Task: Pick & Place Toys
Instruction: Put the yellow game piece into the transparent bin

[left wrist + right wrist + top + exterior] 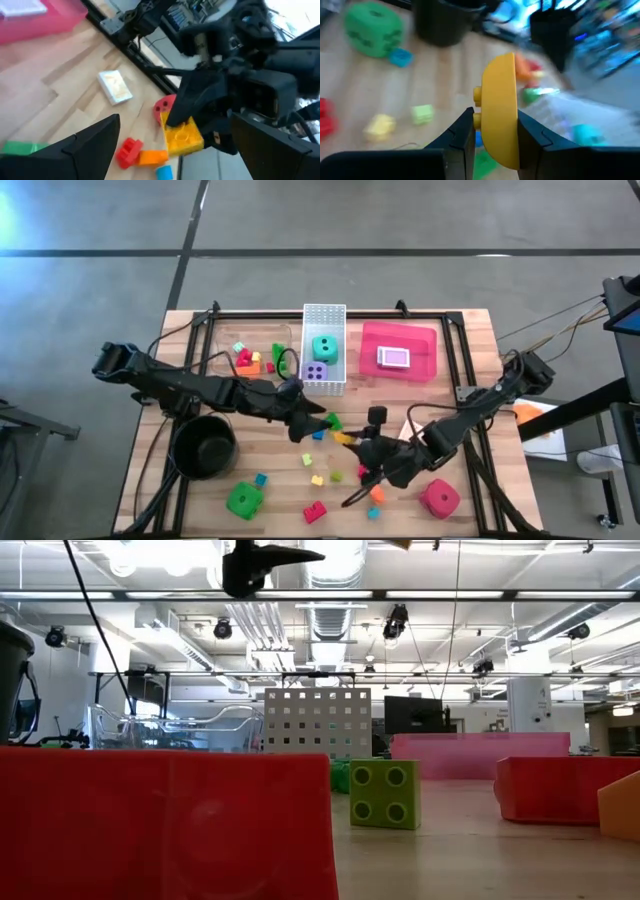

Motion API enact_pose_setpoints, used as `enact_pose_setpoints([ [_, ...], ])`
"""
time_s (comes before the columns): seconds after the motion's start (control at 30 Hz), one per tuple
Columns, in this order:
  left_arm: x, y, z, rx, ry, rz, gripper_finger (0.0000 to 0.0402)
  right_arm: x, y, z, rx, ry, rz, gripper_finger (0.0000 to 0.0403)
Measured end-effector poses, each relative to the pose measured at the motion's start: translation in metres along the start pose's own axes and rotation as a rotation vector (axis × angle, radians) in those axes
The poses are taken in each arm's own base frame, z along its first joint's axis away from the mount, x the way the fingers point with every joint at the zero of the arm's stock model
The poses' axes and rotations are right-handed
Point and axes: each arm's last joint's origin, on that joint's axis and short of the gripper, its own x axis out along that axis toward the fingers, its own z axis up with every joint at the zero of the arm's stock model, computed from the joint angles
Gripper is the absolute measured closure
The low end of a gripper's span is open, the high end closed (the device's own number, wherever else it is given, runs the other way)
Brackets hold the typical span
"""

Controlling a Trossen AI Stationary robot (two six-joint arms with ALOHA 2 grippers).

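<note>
Right wrist view, right hand (492, 132) pinching studded yellow brick (500, 115) (glossy plastic)

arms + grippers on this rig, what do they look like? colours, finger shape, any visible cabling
Both arms are dark, nearly black, jointed links. The left gripper has broad, flat black fingers tapering to angled tips. The right gripper has similar black fingers with squared inner faces. Thin dark cables run along the left arm; the right arm looks the same. No markings readable.
</note>
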Motion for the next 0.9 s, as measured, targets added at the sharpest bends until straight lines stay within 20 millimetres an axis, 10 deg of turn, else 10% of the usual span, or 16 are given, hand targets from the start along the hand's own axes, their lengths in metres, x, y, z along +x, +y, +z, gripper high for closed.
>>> enact_pose_setpoints([
  [0.9,0.017,0.005,-0.006,-0.073,-0.008,-0.006,0.0023,0.021,-0.016,0.023,-0.189,0.032,-0.204,0.0318],
])
